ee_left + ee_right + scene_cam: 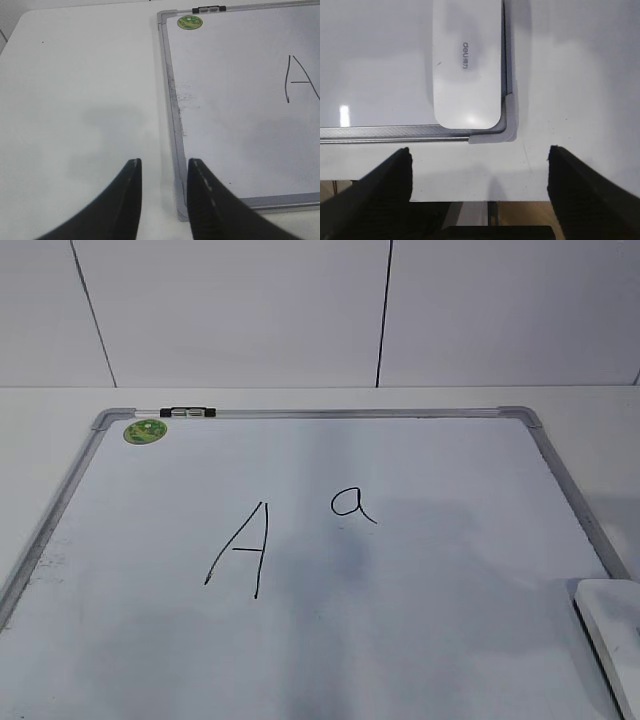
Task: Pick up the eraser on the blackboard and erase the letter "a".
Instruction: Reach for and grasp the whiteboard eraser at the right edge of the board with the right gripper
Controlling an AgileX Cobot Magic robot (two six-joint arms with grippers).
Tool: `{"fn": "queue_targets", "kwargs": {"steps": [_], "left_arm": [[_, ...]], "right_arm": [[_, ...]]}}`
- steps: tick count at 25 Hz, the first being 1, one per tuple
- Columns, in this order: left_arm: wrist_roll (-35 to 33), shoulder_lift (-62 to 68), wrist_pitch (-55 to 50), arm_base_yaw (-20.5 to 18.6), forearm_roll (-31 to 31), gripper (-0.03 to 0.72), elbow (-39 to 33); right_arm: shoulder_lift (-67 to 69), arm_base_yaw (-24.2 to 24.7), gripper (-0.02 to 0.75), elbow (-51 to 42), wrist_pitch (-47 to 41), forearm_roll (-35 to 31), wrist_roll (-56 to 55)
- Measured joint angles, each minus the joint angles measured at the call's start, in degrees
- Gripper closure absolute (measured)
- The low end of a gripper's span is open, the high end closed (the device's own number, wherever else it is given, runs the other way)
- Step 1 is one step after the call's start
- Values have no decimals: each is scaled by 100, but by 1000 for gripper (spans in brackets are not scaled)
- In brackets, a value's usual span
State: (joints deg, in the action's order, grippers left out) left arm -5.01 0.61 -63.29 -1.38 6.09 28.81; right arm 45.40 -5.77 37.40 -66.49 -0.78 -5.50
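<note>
You're just getting going: right gripper [480, 155] is hanging wide open and empty near the eraser [466, 60] sitting in the blackboard's [380, 132] corner, letter "a" [353, 504] unerased.

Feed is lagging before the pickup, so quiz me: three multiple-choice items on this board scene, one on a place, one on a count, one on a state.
1. Where does the white rounded plastic eraser lie?
A. beside the round green magnet
B. in a corner of the silver-framed white dry-erase board
C. off the board

2. How many letters are written?
A. one
B. two
C. three

3. The right tool is:
A. open, short of the eraser
B. clamped on it
C. shut and empty

B: it sits against the corner piece.
B: a capital A and a small a.
A: jaws wide apart, nothing between.
</note>
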Motion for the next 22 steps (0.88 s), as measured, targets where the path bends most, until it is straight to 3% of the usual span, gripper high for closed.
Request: {"fn": "queue_targets", "kwargs": {"steps": [22], "left_arm": [[0,0,0,0,0,454,0]], "right_arm": [[2293,-61,71,2,1000,-236,304]]}}
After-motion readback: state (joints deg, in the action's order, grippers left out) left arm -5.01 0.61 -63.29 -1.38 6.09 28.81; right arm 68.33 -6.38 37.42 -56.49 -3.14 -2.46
